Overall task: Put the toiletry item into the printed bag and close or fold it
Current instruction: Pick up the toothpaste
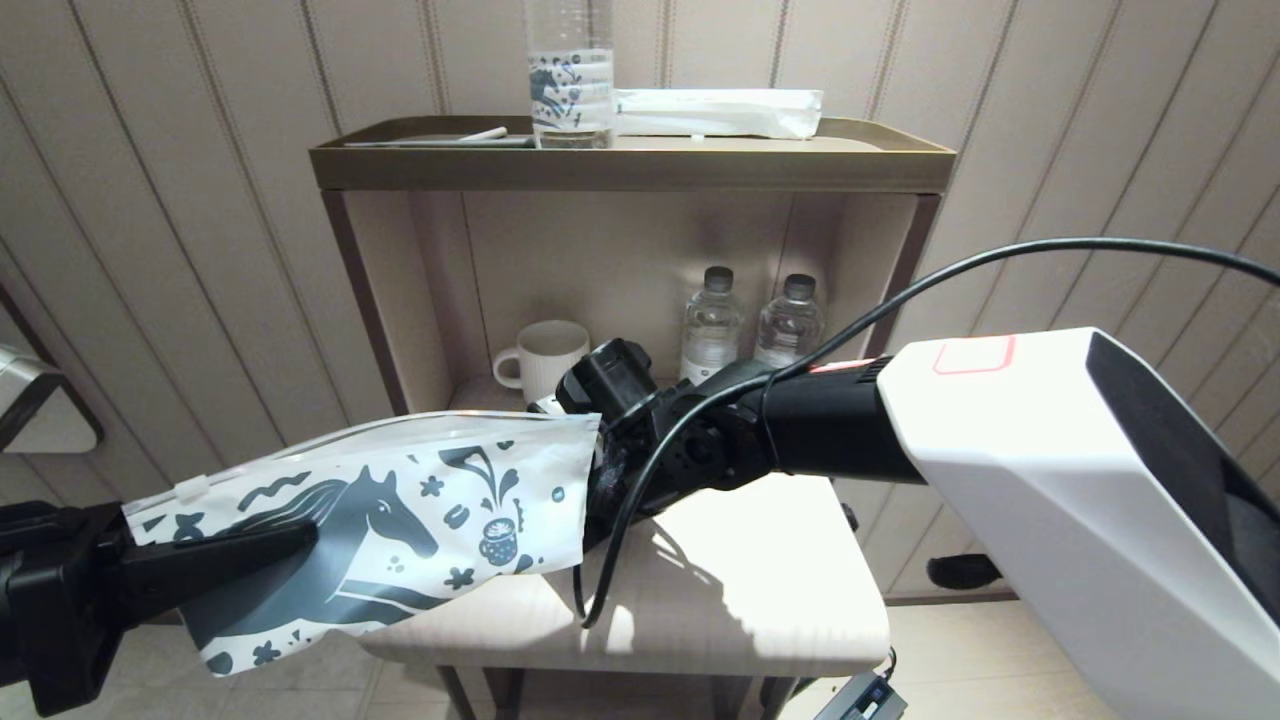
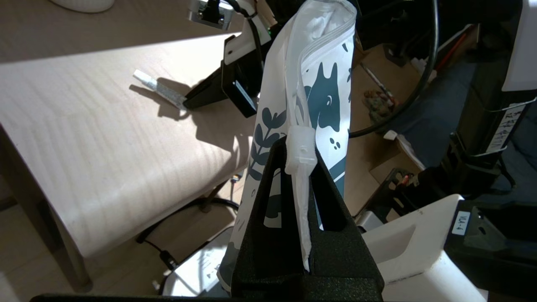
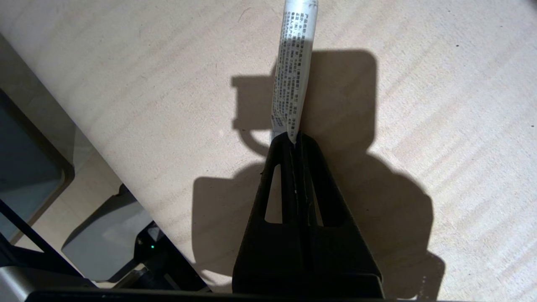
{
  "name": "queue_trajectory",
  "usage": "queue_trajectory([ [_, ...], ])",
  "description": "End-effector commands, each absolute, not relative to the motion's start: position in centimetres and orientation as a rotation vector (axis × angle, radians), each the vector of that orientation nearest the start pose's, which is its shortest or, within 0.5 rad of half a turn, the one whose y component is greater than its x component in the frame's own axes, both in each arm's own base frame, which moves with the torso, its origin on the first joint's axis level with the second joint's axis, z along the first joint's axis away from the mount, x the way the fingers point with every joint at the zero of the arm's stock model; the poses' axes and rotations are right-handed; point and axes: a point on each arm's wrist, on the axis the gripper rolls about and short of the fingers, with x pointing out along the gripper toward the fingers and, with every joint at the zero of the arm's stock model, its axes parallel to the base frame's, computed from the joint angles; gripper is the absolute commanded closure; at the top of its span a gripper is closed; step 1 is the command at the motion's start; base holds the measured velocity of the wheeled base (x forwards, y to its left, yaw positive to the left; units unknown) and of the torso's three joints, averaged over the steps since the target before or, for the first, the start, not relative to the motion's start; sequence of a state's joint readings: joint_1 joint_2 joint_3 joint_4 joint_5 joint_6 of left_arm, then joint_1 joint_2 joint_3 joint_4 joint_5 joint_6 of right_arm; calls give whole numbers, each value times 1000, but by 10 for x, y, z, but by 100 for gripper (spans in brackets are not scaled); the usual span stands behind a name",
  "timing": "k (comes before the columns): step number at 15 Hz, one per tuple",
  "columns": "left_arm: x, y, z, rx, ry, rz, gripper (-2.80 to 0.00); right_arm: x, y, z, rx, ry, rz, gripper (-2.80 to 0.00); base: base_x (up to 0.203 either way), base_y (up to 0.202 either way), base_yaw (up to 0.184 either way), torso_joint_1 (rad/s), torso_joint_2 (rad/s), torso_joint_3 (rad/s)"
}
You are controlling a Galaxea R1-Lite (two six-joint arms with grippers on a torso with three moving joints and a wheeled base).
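Observation:
The printed bag (image 1: pixel 400 520) hangs in the air at the lower left, horse print facing me. My left gripper (image 1: pixel 285 545) is shut on its end, right by the zip slider (image 2: pixel 300 147), and the zip past the slider gapes (image 2: pixel 298 84). Behind the bag's far end, my right gripper (image 3: pixel 294 138) is shut on one end of the toiletry item (image 3: pixel 293 71), a slim white stick with small print. In the left wrist view the toiletry item (image 2: pixel 161 89) sticks out from the right gripper (image 2: pixel 186 100) low over the table (image 2: pixel 105 138), outside the bag.
A pale table (image 1: pixel 760 580) stands under my right gripper. Behind it a shelf unit holds a mug (image 1: pixel 545 355) and two water bottles (image 1: pixel 712 325). Its top tray (image 1: pixel 630 165) carries a clear horse-print bottle (image 1: pixel 570 90) and a long white packet (image 1: pixel 720 112). A black cable (image 1: pixel 620 530) loops off the right arm.

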State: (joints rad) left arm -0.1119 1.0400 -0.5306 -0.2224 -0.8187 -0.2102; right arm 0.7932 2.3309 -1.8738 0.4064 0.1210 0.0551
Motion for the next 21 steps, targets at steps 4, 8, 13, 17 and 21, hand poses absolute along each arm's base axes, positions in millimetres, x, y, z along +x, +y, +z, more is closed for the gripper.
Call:
queue_trajectory([
  [4,126,-31,213,-298,375,-896,0,323,334,128,-249,868,831,0,0,0,0,0,0,0],
  [8,127,-31,211,-301,383,-897,0,320,328,138,-246,860,825,0,0,0,0,0,0,0],
  [13,127,-31,210,-304,392,-897,0,301,303,164,-242,848,809,0,0,0,0,0,0,0],
  [17,128,-31,209,-306,397,-902,0,300,285,180,-227,824,774,0,0,0,0,0,0,0],
  [21,133,-32,205,-315,423,-899,0,303,261,194,-204,803,735,0,0,0,0,0,0,0],
])
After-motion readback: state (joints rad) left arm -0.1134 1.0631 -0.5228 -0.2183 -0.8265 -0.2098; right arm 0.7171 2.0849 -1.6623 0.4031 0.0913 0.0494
